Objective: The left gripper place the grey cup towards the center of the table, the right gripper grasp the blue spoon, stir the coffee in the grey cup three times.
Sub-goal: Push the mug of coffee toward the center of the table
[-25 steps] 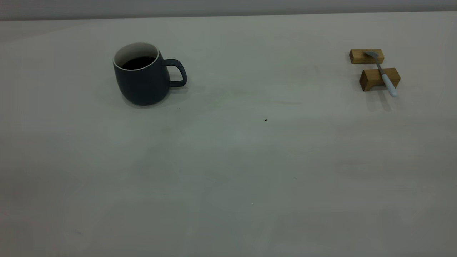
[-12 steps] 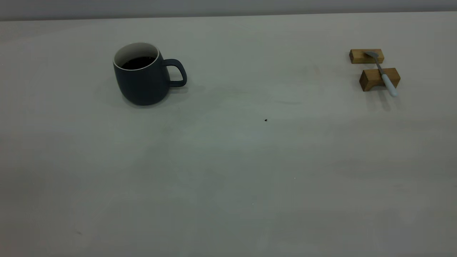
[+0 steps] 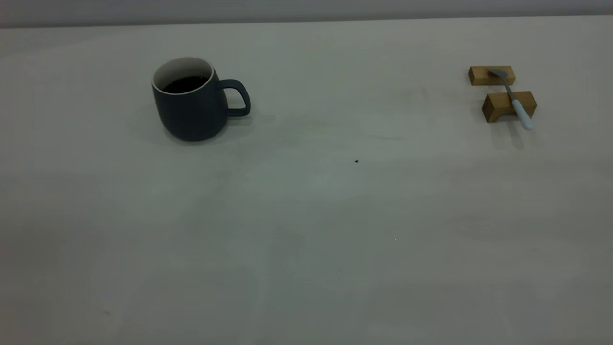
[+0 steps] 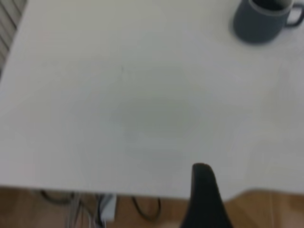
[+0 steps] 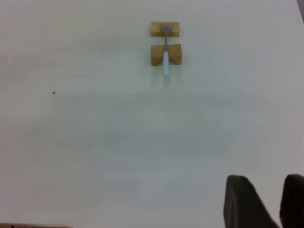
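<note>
Two small tan wooden blocks sat at the right side of the large off-white matte table (image 3: 306, 230): a flat far block (image 3: 492, 75) and a near block (image 3: 508, 106) with an arched cut-out underneath. They lay close together but apart. A tiny dark speck (image 3: 356, 161) marked the tabletop near its middle, between the blocks and the mug. Nothing stood between the mug and the table's centre.

The dark slate blue-grey rounded matte cup (image 3: 191, 103) stood upright at the left far part of the table, its loop handle pointing toward the centre. It had a white inside and a thin white rim, and the dark, nearly black coffee (image 3: 184, 84) lay flat within it.

The small slim blue spoon (image 3: 512, 98), with a pale blue-white handle and a grey metal bowl, bridged the two blocks, bowl on the far one, handle end overhanging the near one.

The black left gripper (image 4: 205, 199) hung over the table's near edge, well away from the cup; it was wide open. The black right gripper (image 5: 281, 202) hovered near the table's edge, well apart from the spoon, its fingers (image 5: 242, 202) parted, holding nothing.
</note>
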Robot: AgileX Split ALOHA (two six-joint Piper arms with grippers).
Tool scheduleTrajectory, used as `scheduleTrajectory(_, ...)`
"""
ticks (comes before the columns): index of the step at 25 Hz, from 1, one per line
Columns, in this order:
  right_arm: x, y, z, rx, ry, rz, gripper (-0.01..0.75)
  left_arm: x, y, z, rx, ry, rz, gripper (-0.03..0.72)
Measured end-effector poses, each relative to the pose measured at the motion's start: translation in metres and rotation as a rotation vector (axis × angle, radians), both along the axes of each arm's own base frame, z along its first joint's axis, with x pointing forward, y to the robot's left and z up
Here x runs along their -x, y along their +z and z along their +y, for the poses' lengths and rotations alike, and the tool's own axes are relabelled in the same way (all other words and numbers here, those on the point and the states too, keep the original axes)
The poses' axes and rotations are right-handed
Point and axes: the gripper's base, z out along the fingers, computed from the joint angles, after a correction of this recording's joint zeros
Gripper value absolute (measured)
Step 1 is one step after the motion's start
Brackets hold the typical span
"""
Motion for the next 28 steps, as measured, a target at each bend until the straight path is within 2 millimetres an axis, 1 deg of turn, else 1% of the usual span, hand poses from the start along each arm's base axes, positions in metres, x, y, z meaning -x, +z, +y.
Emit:
scheduleTrajectory(3, 0.000, 0.000, 0.000, 0.000, 0.000, 0.000, 0.238, -0.023, 0.012, -0.001, 0.021, -0.008, 0.096, 0.585)
scheduleTrajectory(7, 0.000, 0.000, 0.000, 0.000, 0.000, 0.000, 0.238, -0.071, 0.023, 0.001, 0.002, -0.046, 0.213, 0.585)
scheduleTrajectory(10, 0.000, 0.000, 0.000, 0.000, 0.000, 0.000, 0.238, -0.115, 0.019, 0.002, -0.015, -0.075, 0.285, 0.585)
scheduleTrajectory(14, 0.000, 0.000, 0.000, 0.000, 0.000, 0.000, 0.238, -0.180, 0.004, 0.005, -0.036, -0.111, 0.348, 0.585)
scheduleTrajectory(17, 0.000, 0.000, 0.000, 0.000, 0.000, 0.000, 0.238, -0.228, -0.014, 0.007, -0.058, -0.154, 0.415, 0.585)
scheduleTrajectory(20, 0.000, 0.000, 0.000, 0.000, 0.000, 0.000, 0.238, -0.279, -0.041, 0.009, -0.086, -0.223, 0.506, 0.585)
scheduleTrajectory(21, 0.000, 0.000, 0.000, 0.000, 0.000, 0.000, 0.238, -0.295, -0.047, 0.010, -0.099, -0.251, 0.516, 0.585)
scheduleTrajectory(24, 0.000, 0.000, 0.000, 0.000, 0.000, 0.000, 0.238, -0.344, -0.079, 0.010, -0.119, -0.352, 0.587, 0.585)
scheduleTrajectory(26, 0.000, 0.000, 0.000, 0.000, 0.000, 0.000, 0.238, -0.372, -0.097, 0.008, -0.138, -0.461, 0.613, 0.585)
scheduleTrajectory(27, 0.000, 0.000, 0.000, 0.000, 0.000, 0.000, 0.238, -0.382, -0.110, 0.007, -0.131, -0.515, 0.638, 0.585)
scheduleTrajectory(28, 0.000, 0.000, 0.000, 0.000, 0.000, 0.000, 0.238, -0.393, -0.116, 0.006, -0.139, -0.580, 0.640, 0.585)
